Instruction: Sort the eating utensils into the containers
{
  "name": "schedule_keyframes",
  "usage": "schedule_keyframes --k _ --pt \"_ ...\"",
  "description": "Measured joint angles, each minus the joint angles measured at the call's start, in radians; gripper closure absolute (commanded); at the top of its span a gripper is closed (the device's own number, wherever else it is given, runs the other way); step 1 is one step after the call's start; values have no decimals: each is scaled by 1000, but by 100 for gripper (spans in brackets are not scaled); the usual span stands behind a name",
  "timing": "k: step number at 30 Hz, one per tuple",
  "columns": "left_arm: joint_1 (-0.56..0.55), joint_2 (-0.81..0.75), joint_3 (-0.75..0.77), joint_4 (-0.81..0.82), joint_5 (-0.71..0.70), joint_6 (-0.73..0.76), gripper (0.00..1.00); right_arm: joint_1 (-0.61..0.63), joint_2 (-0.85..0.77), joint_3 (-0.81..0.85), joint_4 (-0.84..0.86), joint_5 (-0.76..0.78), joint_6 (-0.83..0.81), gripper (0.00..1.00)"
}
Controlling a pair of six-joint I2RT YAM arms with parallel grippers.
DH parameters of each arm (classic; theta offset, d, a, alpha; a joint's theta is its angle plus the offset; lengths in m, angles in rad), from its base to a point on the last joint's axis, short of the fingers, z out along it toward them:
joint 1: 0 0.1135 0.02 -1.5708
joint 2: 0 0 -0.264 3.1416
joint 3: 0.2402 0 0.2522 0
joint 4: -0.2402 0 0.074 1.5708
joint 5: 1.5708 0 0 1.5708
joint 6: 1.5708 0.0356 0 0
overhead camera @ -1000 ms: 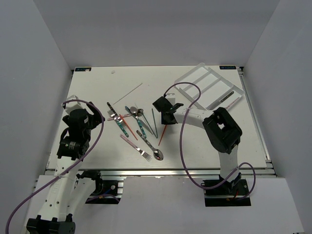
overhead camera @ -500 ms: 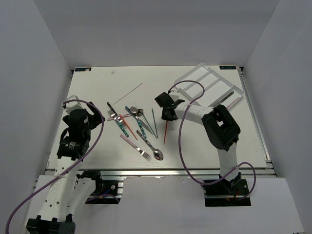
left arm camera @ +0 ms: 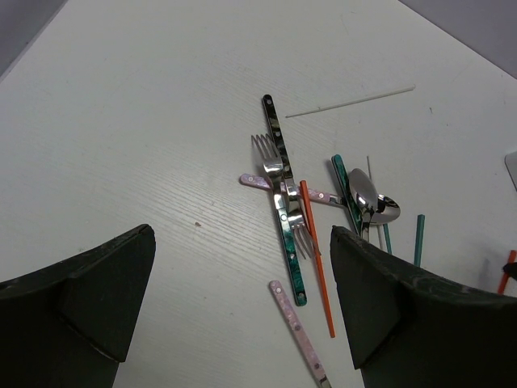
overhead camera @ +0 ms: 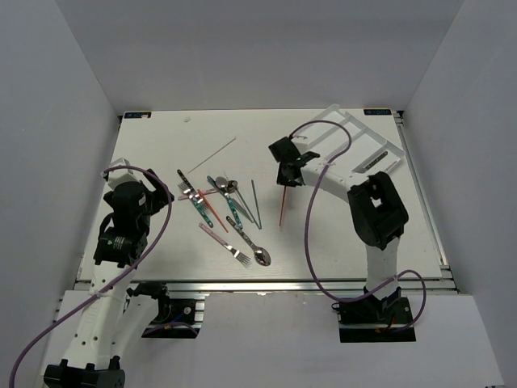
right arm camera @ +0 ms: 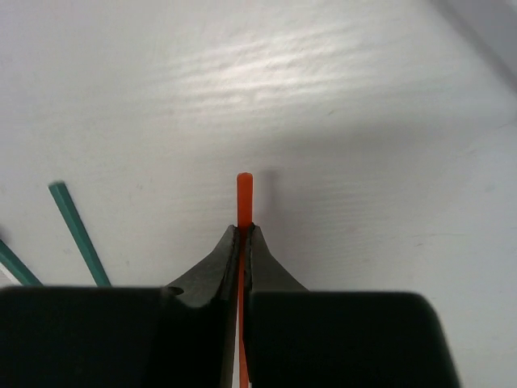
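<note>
The right pincer (right arm camera: 244, 232) clamps a thin, straight orange stick (right arm camera: 244, 192), while the left pincer (left arm camera: 241, 275) gapes wide.

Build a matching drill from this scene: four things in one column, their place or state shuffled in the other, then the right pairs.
Column one
1 left gripper
2 right gripper
3 tray
4 white stick

Column two
a shut on the orange stick
b far right of the table
c open, holding nothing
d lying alone, left of centre

Pairs: 1-c, 2-a, 3-b, 4-d
</note>
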Motion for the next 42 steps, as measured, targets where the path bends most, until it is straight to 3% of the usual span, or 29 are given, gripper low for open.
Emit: schedule_keyframes --k 9,17,20,23,25,30,42 --pt "-2 2 0 0 0 0 2 -309 -45 161 -12 15 -48 100" --pt "-5 24 0 0 0 0 2 -578 109 366 16 -3 -29 100" --pt "-5 36 0 0 1 0 2 -627 213 494 8 -24 -25 100" --pt "-5 45 0 0 1 0 2 -646 251 505 3 -40 -27 100" --pt "-5 51 0 0 1 0 2 -649 266 505 4 -53 -31 92" --pt "-5 61 0 0 1 4 2 -645 280 502 8 -77 -35 38" --pt "-5 59 0 0 1 4 2 -603 169 364 40 -188 -92 37"
